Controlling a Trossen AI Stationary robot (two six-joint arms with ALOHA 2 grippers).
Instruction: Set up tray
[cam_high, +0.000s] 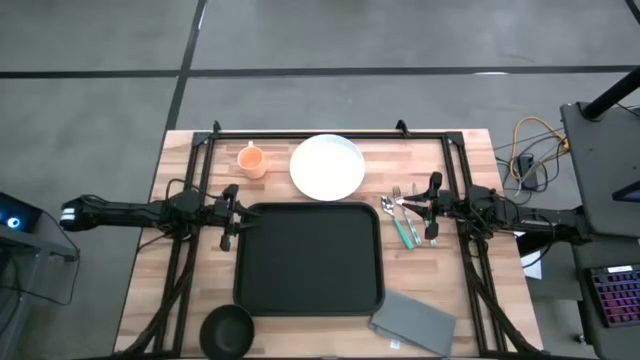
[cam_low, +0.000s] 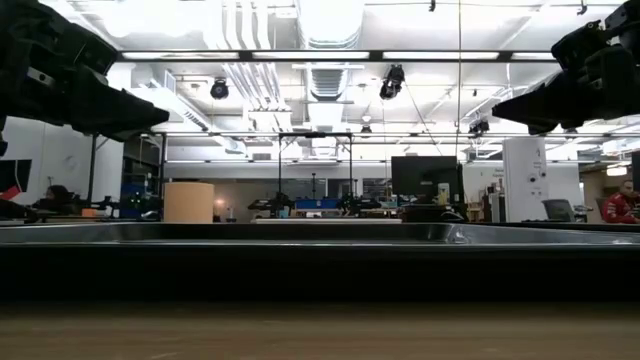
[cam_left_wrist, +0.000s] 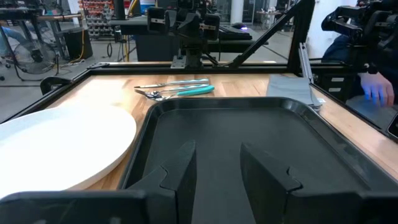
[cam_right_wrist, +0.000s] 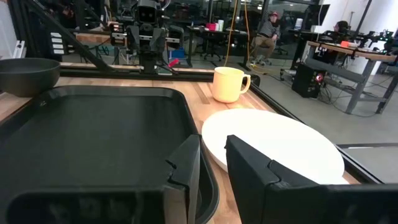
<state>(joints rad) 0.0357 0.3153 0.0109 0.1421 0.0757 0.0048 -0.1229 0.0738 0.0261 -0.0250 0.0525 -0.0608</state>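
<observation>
Black tray (cam_high: 310, 258) lies lengthwise between both arms; left end effector (cam_high: 229, 217), fingers apart and empty, hovers at its corner, right end effector (cam_high: 432, 212) likewise, farther off

We find the tray (cam_high: 308, 258) floor bare and open to reach, white plate (cam_high: 327, 166) crowding its far rim, cutlery (cam_high: 403, 218) just off its right edge, black bowl (cam_high: 227, 329) and grey napkin (cam_high: 413, 321) at its near corners, orange mug (cam_high: 251, 159) beside plate.

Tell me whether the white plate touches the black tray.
Touching. In the high view, the white plate's near edge meets the black tray's far rim.
</observation>
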